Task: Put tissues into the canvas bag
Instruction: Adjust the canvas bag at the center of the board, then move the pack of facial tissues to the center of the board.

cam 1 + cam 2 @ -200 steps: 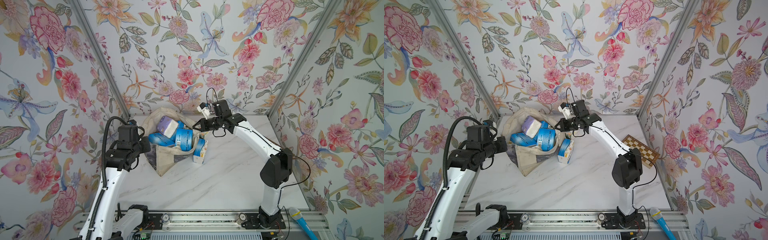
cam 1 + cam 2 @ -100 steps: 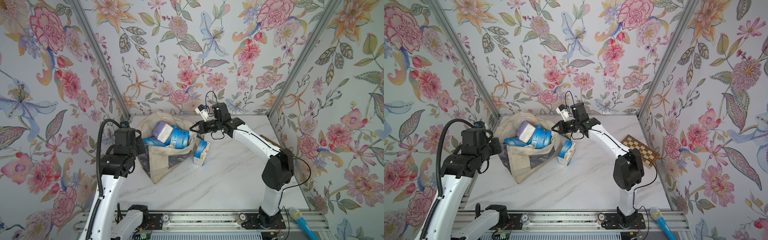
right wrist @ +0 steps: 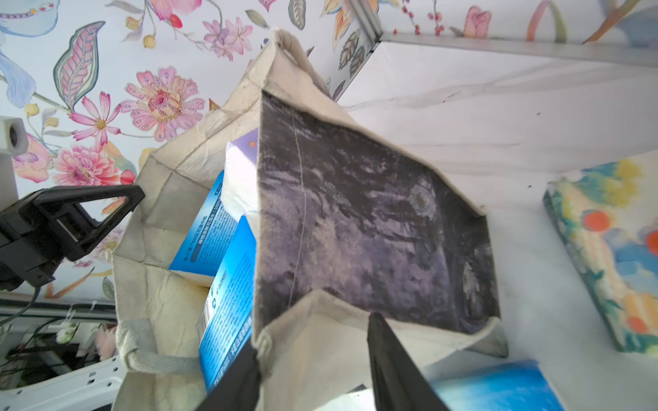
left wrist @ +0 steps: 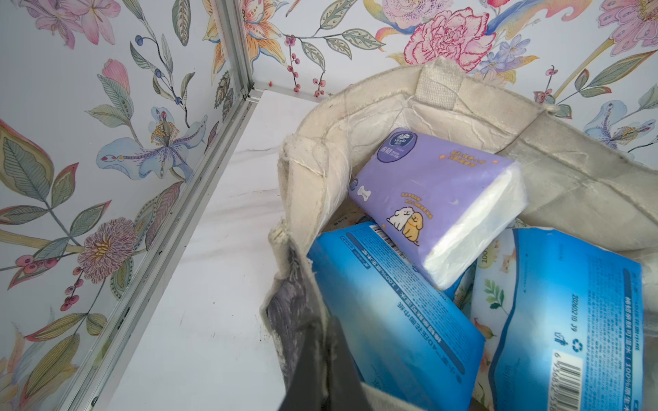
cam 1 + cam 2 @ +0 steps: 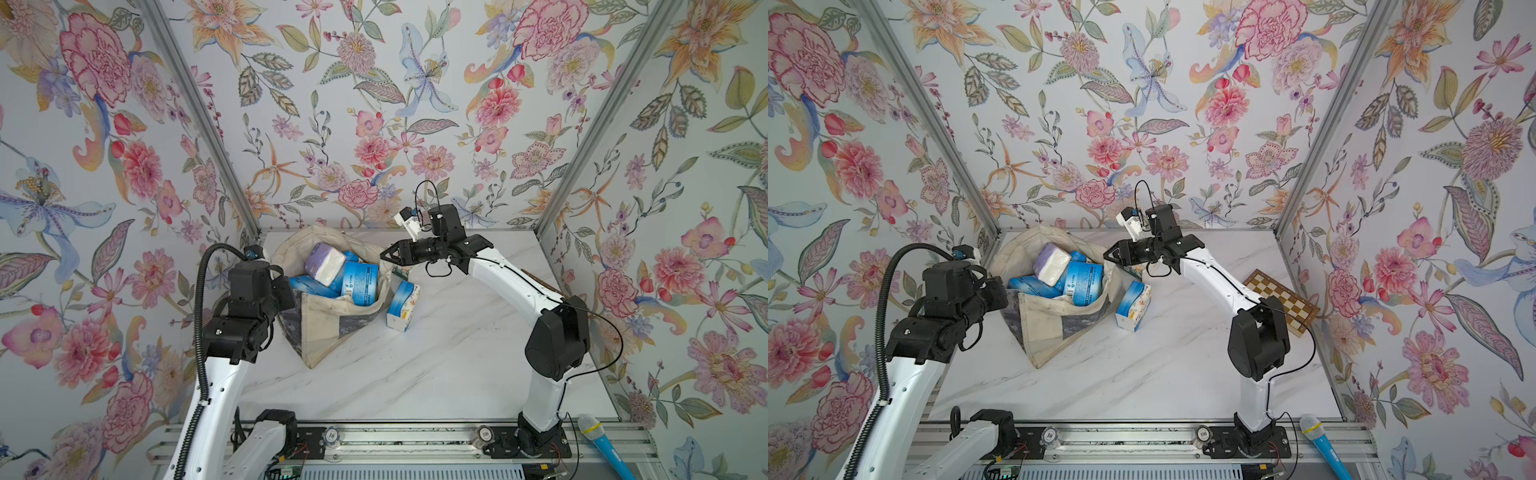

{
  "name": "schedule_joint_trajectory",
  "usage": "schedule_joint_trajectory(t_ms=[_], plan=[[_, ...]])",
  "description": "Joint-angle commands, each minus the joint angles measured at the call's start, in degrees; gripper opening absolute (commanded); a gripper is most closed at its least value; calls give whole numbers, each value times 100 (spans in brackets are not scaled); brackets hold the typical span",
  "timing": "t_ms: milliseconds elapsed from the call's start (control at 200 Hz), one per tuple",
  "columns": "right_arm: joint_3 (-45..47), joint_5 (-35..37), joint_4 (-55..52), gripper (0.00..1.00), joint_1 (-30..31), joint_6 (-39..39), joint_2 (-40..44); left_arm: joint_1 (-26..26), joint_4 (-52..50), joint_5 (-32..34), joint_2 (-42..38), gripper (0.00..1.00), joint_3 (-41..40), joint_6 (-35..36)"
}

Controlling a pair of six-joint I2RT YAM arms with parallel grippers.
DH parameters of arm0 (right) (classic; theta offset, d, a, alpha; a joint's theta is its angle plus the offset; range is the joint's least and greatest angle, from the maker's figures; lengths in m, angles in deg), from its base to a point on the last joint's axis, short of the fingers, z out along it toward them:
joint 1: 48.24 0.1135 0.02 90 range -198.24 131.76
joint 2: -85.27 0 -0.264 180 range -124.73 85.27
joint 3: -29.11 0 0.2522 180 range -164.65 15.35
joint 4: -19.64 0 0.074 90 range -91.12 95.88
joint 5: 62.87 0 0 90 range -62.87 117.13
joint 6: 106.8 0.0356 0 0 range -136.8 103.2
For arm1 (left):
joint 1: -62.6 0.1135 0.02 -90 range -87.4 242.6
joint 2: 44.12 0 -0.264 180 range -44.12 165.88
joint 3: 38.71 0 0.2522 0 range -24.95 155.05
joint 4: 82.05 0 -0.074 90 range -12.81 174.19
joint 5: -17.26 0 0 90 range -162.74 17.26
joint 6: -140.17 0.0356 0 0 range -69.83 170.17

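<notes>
From both top views I see the canvas bag [image 5: 328, 332] [image 5: 1050, 328] standing open-mouthed on the marble table [image 5: 436, 353], towards the back left corner. It holds several of the tissues: a lavender pack [image 5: 324, 264] [image 5: 1052, 264] lies on top of blue packs [image 5: 359, 282]. One loose pack [image 5: 402, 305] [image 5: 1133, 305] stands on the table just beside the bag's right side. My left gripper [image 5: 291, 297] sits at the bag's left rim, though its own wrist hides how it grips from up here. The right gripper [image 5: 384, 254] [image 5: 1109, 254] points at the right rim from the right. In a top view the chessboard [image 5: 1283, 305] lies well apart by the right wall, and a microphone [image 5: 600, 444] rests on the front rail. On the left wrist camera the left gripper [image 4: 322, 341] is clamped tight on the bag's edge [image 4: 313, 167], pinching the cloth by the dark print. The lavender pack [image 4: 438, 199] is tilted over a blue one [image 4: 388, 320] inside. On the right wrist camera the right gripper [image 3: 313, 338] has its fingers [image 3: 391, 366] spread apart. They straddle the bag's rim without pinching it, and the dark picture panel [image 3: 356, 220] lies just beyond. A colourful pack [image 3: 605, 249] lies on the table outside the bag.
</notes>
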Motion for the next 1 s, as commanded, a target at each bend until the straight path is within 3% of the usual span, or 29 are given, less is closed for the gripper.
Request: schedule_joint_trajectory(t_ms=[0,150,305,531,791,991], plan=[[14,693,321,49,-219,-279,444,-66,332,-299,-132,0,-165,113],[-333,1760,128,48,-602,-165,-7,-149,422,-535,-167,0,-298,190],[-1819,3018,-1146,51,-663,-787,-1412,-200,305,-513,-120,0,-152,255],[-3186,3450,-1737,63,-587,-1096,-2914,-222,198,-416,-179,0,-101,261],[-3401,3144,-1746,64,-455,-1194,-3392,-226,258,-388,-83,0,-74,301],[-3289,3031,-1741,79,-289,-1503,-3484,-222,408,-478,116,0,-83,310]])
